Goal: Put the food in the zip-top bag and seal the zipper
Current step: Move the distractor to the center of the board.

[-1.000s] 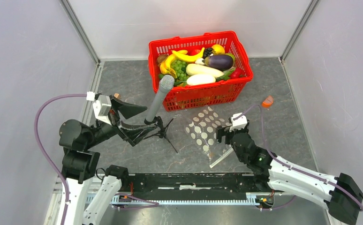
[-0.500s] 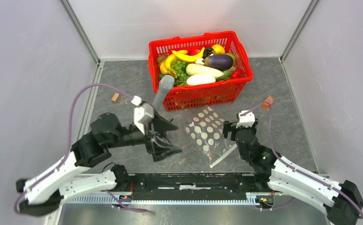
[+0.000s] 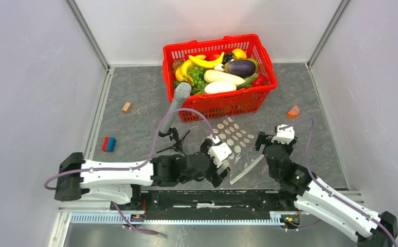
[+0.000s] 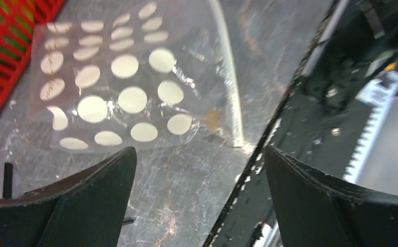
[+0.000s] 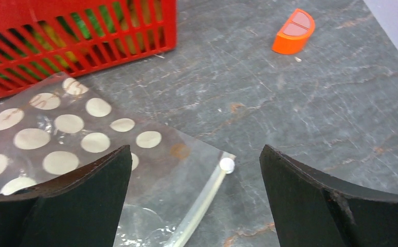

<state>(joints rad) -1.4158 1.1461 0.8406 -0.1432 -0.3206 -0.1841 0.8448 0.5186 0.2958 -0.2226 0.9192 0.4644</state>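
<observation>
Left fingers [image 4: 78, 200] are spread wide and empty, hovering low just short of the zip-top bag [image 4: 120, 98]. Right fingers [image 5: 73, 195] are equally wide, holding nothing, poised over the bag's corner where the zipper [image 5: 207, 198] ends. The dotted bag lies flat on the worktop [image 3: 135, 87], just in front of the red basket [image 3: 207, 46]. The food [image 3: 220, 77] sits piled inside that basket.
</observation>
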